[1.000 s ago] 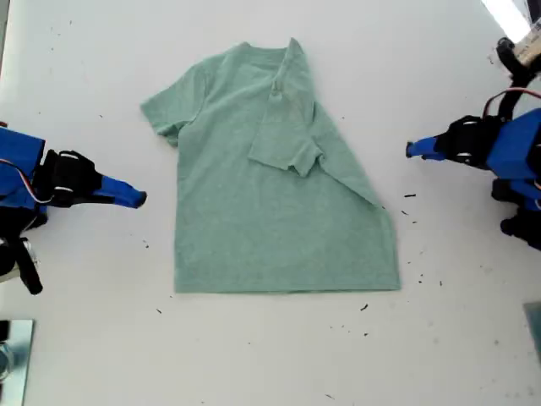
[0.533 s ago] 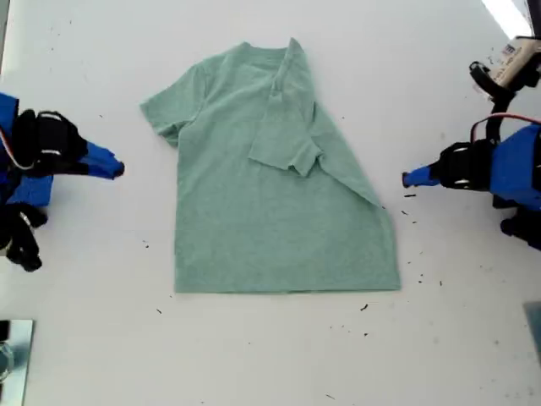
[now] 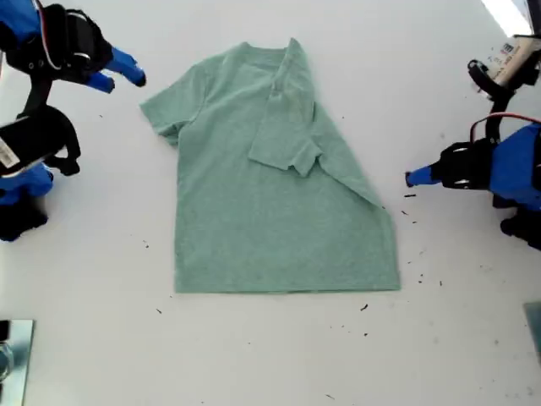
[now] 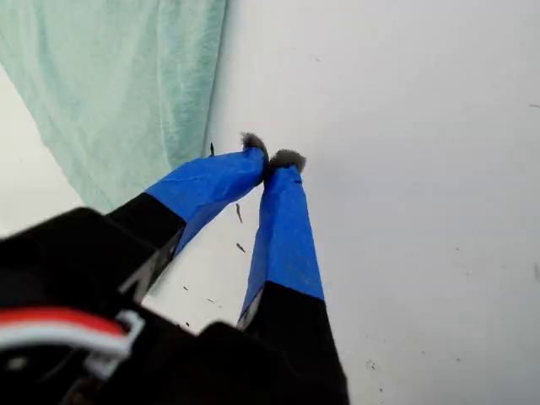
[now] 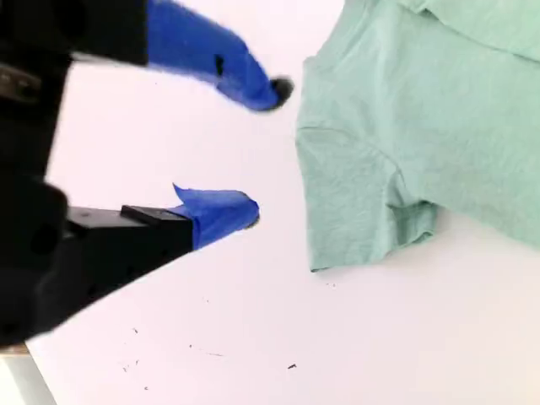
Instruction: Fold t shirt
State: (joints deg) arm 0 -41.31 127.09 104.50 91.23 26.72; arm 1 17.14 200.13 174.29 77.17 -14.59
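Hovering near the exterior view's upper left, my second tool (image 3: 135, 79) gapes released beside the t shirt (image 3: 270, 178), near its spread sleeve. My first tool (image 3: 411, 177), at that view's right, is clenched on nothing, just off the hem. On the white surface (image 3: 254, 355), the shirt lies lengthwise, collar toward that view's top, one sleeve folded inward.

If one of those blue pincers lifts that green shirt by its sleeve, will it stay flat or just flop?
The t shirt would probably flop: one sleeve already lies folded over its front with soft creases, so it looks limp. It seems thin and light, lying flat on the table. Pushed, it would likely bunch rather than slide whole.
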